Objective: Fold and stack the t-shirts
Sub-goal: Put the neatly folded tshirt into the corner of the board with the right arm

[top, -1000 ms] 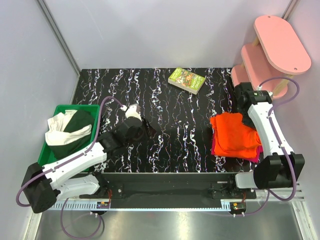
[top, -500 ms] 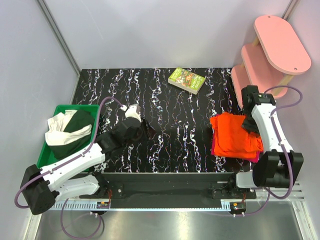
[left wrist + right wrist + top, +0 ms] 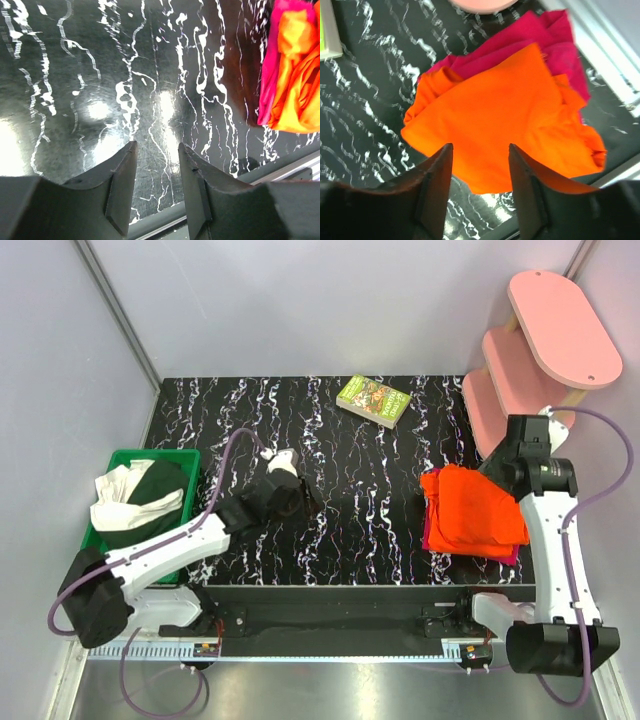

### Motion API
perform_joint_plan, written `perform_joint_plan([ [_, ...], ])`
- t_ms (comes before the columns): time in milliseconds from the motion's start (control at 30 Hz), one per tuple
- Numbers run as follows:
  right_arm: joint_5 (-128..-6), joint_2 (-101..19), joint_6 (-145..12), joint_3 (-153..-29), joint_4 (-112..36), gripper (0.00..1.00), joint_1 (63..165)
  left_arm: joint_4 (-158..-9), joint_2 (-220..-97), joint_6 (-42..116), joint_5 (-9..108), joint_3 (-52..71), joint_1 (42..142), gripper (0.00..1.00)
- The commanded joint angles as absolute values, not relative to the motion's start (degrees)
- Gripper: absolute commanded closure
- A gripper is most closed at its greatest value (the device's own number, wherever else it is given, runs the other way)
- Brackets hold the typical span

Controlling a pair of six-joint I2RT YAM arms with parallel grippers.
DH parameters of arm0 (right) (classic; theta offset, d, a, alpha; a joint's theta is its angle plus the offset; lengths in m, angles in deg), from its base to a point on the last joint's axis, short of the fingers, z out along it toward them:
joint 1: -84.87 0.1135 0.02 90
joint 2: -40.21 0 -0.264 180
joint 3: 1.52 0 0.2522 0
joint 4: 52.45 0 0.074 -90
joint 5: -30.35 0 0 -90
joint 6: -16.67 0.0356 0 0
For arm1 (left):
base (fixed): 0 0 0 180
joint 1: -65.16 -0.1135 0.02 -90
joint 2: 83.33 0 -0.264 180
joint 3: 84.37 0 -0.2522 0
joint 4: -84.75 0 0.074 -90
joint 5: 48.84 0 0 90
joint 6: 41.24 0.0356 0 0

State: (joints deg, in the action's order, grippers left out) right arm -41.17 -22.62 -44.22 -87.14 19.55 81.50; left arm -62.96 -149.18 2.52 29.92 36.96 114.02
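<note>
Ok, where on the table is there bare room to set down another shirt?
The widest bare patch of table is the middle, between the left gripper and the stacked t-shirts. Another lies back left, between the green bin and the book. The right edge is crowded: t-shirts, right gripper over them, pink shelf.

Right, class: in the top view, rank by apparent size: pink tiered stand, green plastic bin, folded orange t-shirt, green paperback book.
1. pink tiered stand, though height brings it nearer the camera
2. green plastic bin
3. folded orange t-shirt
4. green paperback book
</note>
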Motion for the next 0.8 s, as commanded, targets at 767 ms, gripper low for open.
perform_joint_plan([
  [767, -51.5, -49.1, -28.6, -68.7, 7.1, 0.52, 76.4, -55.6, -160.9, 4.0, 27.7, 18.9, 120.1, 0.58],
])
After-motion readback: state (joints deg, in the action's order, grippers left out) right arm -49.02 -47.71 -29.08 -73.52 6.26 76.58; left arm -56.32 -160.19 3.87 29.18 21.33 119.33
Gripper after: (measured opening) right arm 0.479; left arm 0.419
